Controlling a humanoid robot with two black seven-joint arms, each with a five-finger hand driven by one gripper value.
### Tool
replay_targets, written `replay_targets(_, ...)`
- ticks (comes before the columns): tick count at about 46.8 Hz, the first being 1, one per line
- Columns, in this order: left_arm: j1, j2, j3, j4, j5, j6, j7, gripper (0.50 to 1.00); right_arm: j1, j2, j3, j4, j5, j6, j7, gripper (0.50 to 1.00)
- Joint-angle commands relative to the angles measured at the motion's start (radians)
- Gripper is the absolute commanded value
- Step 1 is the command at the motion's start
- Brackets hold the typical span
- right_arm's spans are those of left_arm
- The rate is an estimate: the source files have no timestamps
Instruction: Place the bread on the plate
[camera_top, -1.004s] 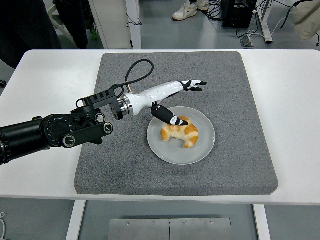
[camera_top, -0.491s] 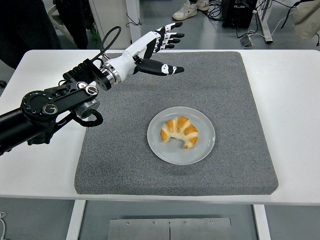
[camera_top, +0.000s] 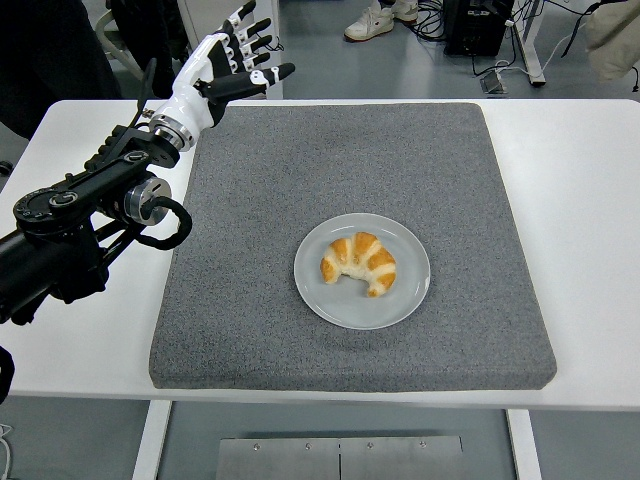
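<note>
A golden croissant lies on a round grey plate in the middle of the grey mat. My left hand is raised above the table's far left corner, well away from the plate, with its fingers spread and holding nothing. The black left arm reaches in from the left edge. The right arm is not in view.
A dark grey foam mat covers most of the white table. A person's legs and shoes show beyond the far edge, and cables and equipment stand on the floor at the back.
My left hand has lifted away from the croissant on the plate and pulled back up and to the left, from over the plate to the table's far left corner.
</note>
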Motion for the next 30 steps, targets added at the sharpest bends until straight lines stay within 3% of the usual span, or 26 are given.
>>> replay_targets(1, 0.025, -0.026, -0.034, 0.023, -0.003, 0.0, -0.004, 0.949, 0.0, 0.0, -0.002, 0.0, 0.0, 0.0, 0.0, 1.0)
replay_targets(12, 0.077, -0.064, -0.136, 0.093, -0.085, -0.008, 0.004, 0.951, 0.0, 0.0, -0.002, 0.0, 0.0, 0.002, 0.0, 1.0)
replay_targets(30, 0.083, -0.081, -0.133, 0.135, -0.155, -0.011, 0.004, 0.955, 0.0, 0.0, 0.0, 0.003, 0.0, 0.002, 0.002, 1.0)
